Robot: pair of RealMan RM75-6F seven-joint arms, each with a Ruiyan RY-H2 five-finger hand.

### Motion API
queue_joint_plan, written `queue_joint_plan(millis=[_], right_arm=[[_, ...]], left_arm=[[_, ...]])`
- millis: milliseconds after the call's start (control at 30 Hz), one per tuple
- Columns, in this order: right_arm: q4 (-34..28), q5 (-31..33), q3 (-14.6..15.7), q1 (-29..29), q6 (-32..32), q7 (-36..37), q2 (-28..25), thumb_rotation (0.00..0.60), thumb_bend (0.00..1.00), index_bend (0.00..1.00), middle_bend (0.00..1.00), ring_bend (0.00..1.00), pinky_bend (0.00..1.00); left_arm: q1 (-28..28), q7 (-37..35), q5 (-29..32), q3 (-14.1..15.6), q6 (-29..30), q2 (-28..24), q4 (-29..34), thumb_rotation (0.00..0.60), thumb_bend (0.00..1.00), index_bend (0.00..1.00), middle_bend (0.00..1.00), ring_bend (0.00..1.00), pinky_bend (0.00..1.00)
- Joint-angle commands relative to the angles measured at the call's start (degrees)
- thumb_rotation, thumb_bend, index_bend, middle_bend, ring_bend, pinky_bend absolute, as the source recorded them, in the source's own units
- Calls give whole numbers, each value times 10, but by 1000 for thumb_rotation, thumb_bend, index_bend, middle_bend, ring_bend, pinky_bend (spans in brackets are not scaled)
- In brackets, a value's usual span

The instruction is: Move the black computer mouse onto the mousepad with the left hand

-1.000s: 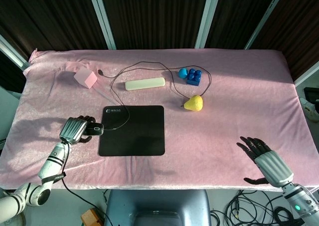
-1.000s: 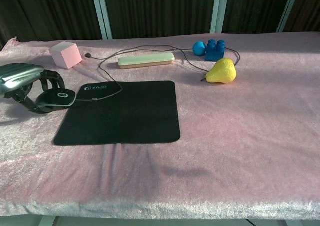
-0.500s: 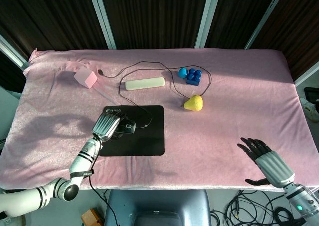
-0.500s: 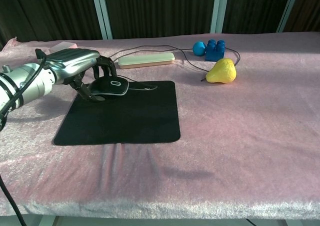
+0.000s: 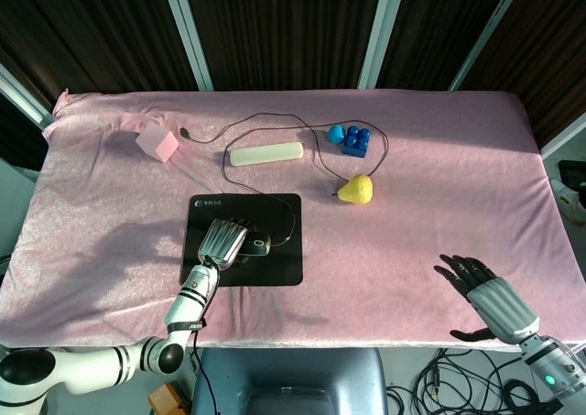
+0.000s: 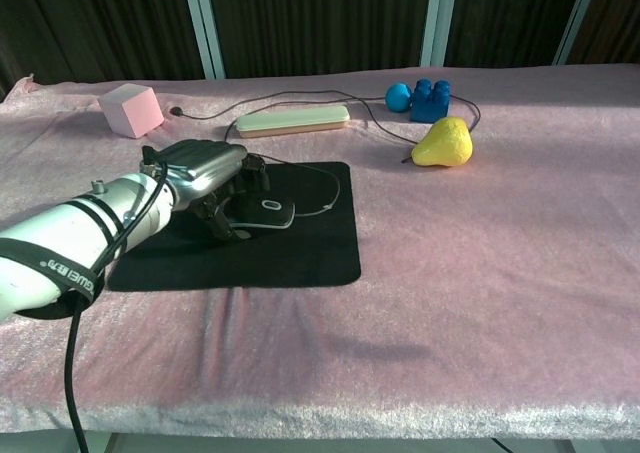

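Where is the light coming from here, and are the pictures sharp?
Head view: sunlight brightens the pink cloth, and the left hand throws a soft shadow leftward. Chest view: the yellow pear is sharp, while the near forearm looms large.

Left hand (image 6: 205,169), centre left of the chest view: brushed silver back plate, black fingers (image 6: 243,176). White forearm shell ringed with black bands, one band lettered in white; thin black cable running along it. Right hand (image 5: 483,289), lower right of the head view: black fingers, ribbed silver back, grey wrist.
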State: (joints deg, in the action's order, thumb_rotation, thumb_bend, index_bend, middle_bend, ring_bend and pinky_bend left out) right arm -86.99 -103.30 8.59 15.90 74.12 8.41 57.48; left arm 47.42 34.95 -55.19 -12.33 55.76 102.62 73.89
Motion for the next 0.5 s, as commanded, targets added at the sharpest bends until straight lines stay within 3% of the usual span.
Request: queue_joint_plan(millis=[33,100,167,367,500], right_arm=[[0,1,-1,0,0,-1,0,600,128,0,0,31,229],[0,1,-1,-1,1,-2,1,600,127,0,0,31,229],[0,1,-1,-2,3,-3,1,600,128,0,0,31,229],[1,-2,1,-3,5,-4,2,600,128,0,0,31,229],[2,-4,2,-5,10,-4,2,600,127,0,0,31,229]], left_arm=[[0,-14,2,-1,-9,-2,6,600,291,137,226,281,474],[-2,-29,1,-1,-14,-7,12,600,289,36,104,194,446],[-3,-37,-3,0,-15,-12,17,600,288,0,18,124,434],[-9,-44,-9,7,-10,-27,31,600,287,0,0,23,383],[-21,-9,-13,31,1,-78,73,600,288,0,0,19,371]])
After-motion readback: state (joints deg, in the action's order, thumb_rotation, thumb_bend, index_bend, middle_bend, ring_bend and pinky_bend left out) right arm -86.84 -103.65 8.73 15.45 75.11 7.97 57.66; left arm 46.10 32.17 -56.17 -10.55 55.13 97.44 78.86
